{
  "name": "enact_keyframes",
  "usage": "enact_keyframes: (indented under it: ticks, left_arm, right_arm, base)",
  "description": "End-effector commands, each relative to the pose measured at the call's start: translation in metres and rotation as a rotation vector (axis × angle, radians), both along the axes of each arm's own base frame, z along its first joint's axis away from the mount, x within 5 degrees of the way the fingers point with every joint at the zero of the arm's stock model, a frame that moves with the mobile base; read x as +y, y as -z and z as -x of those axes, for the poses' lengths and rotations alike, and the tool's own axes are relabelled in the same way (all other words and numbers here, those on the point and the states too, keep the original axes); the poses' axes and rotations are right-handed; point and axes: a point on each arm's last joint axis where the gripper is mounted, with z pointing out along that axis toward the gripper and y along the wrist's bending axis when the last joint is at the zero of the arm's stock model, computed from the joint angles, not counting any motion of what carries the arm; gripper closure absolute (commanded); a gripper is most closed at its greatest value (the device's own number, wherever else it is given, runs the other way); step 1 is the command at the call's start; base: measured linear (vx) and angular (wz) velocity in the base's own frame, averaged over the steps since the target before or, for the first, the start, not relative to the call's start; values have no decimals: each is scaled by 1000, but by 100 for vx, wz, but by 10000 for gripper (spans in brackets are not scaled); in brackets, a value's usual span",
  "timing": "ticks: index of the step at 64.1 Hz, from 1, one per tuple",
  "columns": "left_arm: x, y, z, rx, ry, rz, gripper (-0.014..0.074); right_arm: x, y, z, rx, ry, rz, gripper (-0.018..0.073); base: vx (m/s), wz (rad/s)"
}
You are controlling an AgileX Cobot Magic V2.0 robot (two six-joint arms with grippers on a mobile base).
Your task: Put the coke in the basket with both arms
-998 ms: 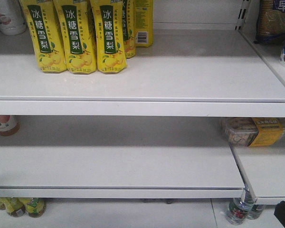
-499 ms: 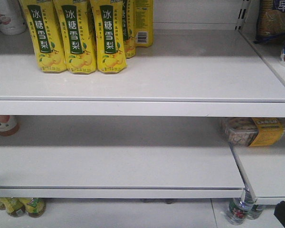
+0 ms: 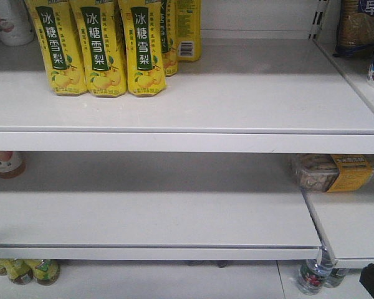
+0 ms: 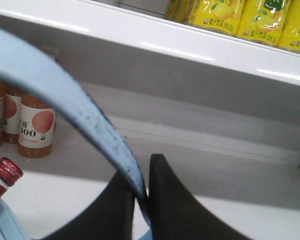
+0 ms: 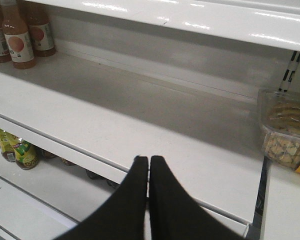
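Closest in, the left hand is clamped on the light blue handle of the basket, the strip pinched between its two black fingers. Bottom left of that hand, one red-capped bottle pokes up; can't confirm it's the coke. The right hand is pressed closed on nothing, hovering in front of the middle shelf. Farther back on that shelf, left of the hand, three orange juice bottles stand, and right of it one clear snack tub. On the shelf above: three yellow pear-drink cartons up front.
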Motion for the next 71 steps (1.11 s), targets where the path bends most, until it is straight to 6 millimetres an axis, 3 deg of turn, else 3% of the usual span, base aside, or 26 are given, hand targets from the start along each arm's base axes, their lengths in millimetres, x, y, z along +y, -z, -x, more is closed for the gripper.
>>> enact_keyframes:
  ticks: [1,22,40,54,65,71]
  left_arm:
    - [1,-25,4,-207,-21,-83,603]
    - [1,-25,4,-207,-21,-83,603]
    - [1,-25,4,-207,-21,-83,603]
    - [1,-25,4,-207,-21,-83,603]
    - [1,-25,4,-207,-21,-83,603]
    - [1,-25,4,-207,-21,-83,603]
  right_arm:
    - [-2,-12,-2,-65,31,-34,564]
    - [-1,-12,-2,-63,29,-36,564]
    - [-11,14,-6,-51,104,83,564]
    - [-23,32,-7,-162,282,-132,564]
    - [-25,58,-12,-192,318,-232,564]
    - [-25,61,-13,-182,328,-258,564]
  base:
    - [0,0]
    - [0,0]
    - [0,0]
    - [0,0]
    - [0,0]
    - [0,0]
